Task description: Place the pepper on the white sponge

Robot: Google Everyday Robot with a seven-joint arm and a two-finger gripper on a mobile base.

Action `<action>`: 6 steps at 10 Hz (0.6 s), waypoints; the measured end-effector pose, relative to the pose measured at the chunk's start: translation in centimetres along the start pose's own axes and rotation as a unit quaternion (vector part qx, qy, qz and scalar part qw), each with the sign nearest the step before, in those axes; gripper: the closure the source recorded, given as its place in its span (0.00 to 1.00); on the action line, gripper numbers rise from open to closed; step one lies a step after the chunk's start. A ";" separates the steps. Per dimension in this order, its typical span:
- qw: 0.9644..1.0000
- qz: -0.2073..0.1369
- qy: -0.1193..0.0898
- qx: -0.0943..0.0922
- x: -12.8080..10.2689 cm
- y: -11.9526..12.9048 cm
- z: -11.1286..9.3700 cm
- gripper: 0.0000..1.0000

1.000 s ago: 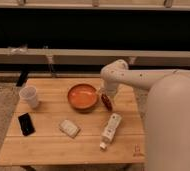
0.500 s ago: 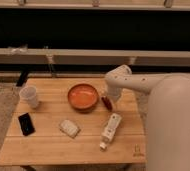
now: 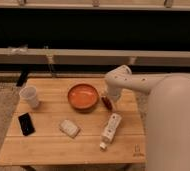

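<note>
White stick [image 3: 110,130] is seen front-right of the orange bowl [image 3: 83,96], white sponge [image 3: 69,128] front-left of it, black phone [image 3: 26,123] further left. Pepper [image 3: 107,104] is laid just right of the bowl, well apart from the sponge. Gripper [image 3: 107,98] is positioned directly over the pepper, jaws spread wide. White cup [image 3: 30,96] is set left of the bowl.
</note>
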 end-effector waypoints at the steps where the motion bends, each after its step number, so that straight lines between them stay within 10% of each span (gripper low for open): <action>1: 1.000 -0.018 -0.003 0.000 0.0 0.0 0.8 0.20; 6: 0.991 -0.128 -0.012 0.043 0.4 0.3 2.9 0.20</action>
